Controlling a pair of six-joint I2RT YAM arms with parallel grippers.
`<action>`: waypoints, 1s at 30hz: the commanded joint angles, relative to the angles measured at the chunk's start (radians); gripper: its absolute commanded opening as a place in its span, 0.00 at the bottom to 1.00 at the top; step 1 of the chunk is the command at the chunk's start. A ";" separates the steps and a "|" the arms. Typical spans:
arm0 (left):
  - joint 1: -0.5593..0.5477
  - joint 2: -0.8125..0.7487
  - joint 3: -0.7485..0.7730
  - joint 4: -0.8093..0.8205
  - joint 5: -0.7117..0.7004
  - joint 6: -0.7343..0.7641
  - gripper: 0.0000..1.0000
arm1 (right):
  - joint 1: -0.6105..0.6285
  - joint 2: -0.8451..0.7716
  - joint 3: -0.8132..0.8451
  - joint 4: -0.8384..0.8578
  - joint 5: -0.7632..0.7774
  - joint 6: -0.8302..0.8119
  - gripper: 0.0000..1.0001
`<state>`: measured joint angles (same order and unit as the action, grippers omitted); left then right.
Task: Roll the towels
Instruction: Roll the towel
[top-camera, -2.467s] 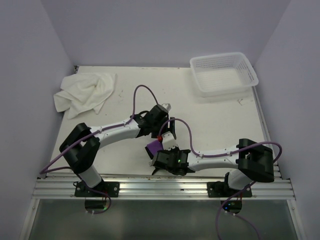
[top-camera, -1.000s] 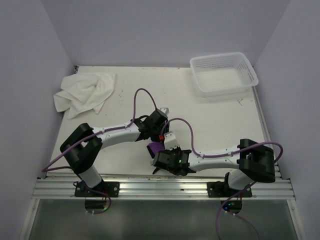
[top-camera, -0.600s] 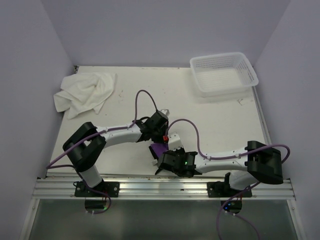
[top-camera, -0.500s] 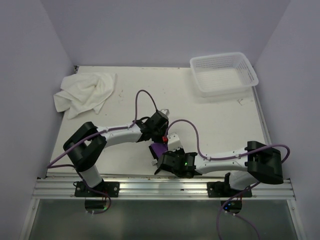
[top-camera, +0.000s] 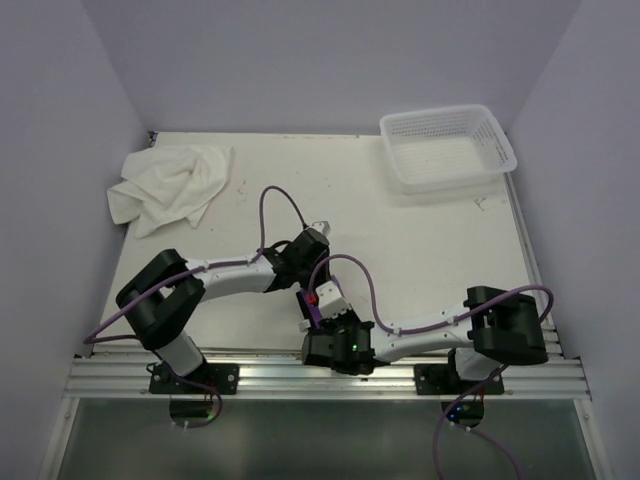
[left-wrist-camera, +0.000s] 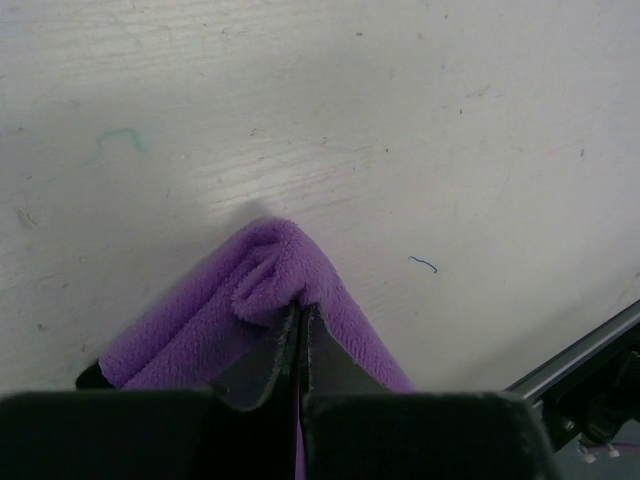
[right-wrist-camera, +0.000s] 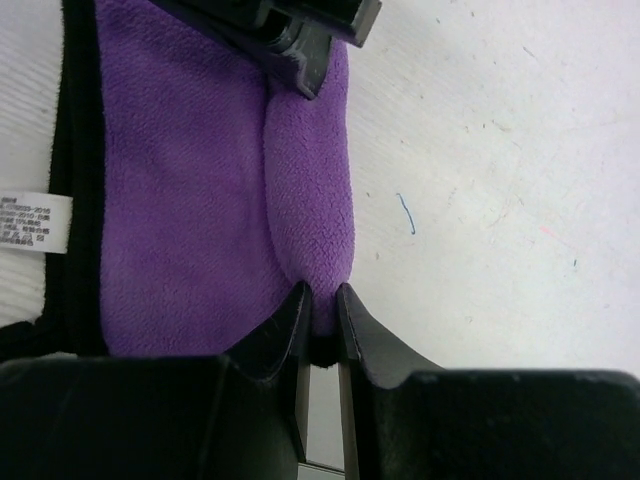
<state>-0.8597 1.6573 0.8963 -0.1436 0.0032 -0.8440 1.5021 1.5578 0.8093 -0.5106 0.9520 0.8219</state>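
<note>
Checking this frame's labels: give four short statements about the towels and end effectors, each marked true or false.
1. The left end effector is shut on the purple towel. True.
2. The white towel lies inside the basket. False: it lies crumpled at the far left of the table, away from the basket.
3. The right end effector pinches the purple towel's fold. True.
4. The purple towel sits at the table's far edge. False: it is near the front edge.

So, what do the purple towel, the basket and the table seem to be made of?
The purple towel looks like fleece or microfibre: fuzzy nap, dark edging. The basket is probably white plastic: moulded perforated walls. The table may be white-painted wood: faint grain, matte, scuffed.
</note>
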 joint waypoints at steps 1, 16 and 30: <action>0.045 -0.079 -0.104 0.177 -0.057 -0.056 0.00 | 0.067 0.059 0.089 -0.112 0.140 0.040 0.00; 0.134 -0.174 -0.399 0.608 0.093 -0.158 0.00 | 0.251 0.334 0.270 -0.207 0.260 -0.101 0.00; 0.188 -0.146 -0.494 0.757 0.182 -0.156 0.00 | 0.343 0.504 0.353 -0.134 0.223 -0.332 0.00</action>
<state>-0.7246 1.4948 0.4046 0.4656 0.2760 -1.0115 1.7878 2.0495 1.1221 -0.7113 1.2198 0.5579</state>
